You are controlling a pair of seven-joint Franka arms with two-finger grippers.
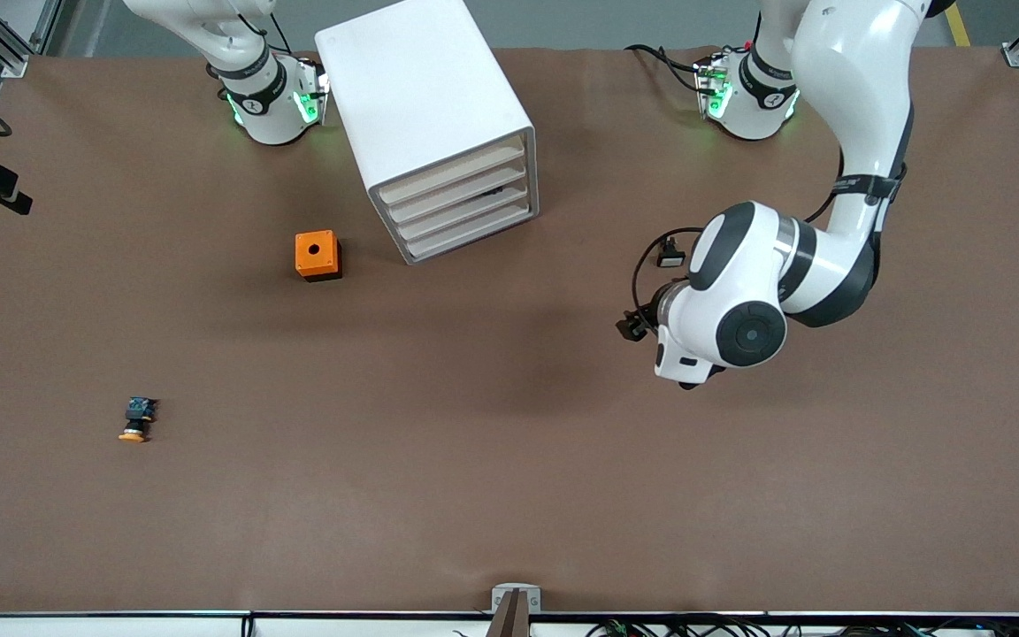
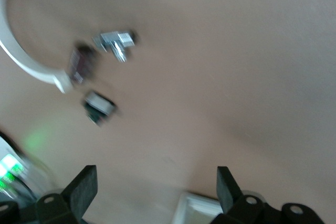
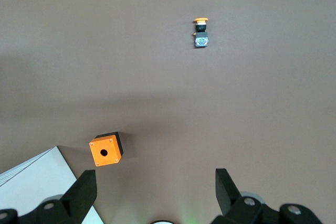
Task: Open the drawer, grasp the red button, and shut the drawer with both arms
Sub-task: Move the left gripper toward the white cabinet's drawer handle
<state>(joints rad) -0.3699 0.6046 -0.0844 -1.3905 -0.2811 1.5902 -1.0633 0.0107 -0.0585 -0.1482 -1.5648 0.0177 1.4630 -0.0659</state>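
Note:
The white cabinet (image 1: 421, 88) stands near the robots' bases, its four drawers (image 1: 465, 199) all pushed in, fronts turned toward the left arm's end. The red-capped button is not in view. My left gripper (image 2: 156, 174) is open and empty, up over bare table near the left arm's end; in the front view its wrist (image 1: 722, 327) partly hides the fingers. My right gripper (image 3: 156, 179) is open and empty, held high by its base and at the left edge of the front view. A corner of the cabinet shows in the right wrist view (image 3: 37, 182).
An orange box with a round hole (image 1: 317, 255) sits beside the cabinet, toward the right arm's end; it also shows in the right wrist view (image 3: 105, 150). A button with an orange-yellow cap (image 1: 137, 419) lies nearer the front camera and also shows in the right wrist view (image 3: 200, 32).

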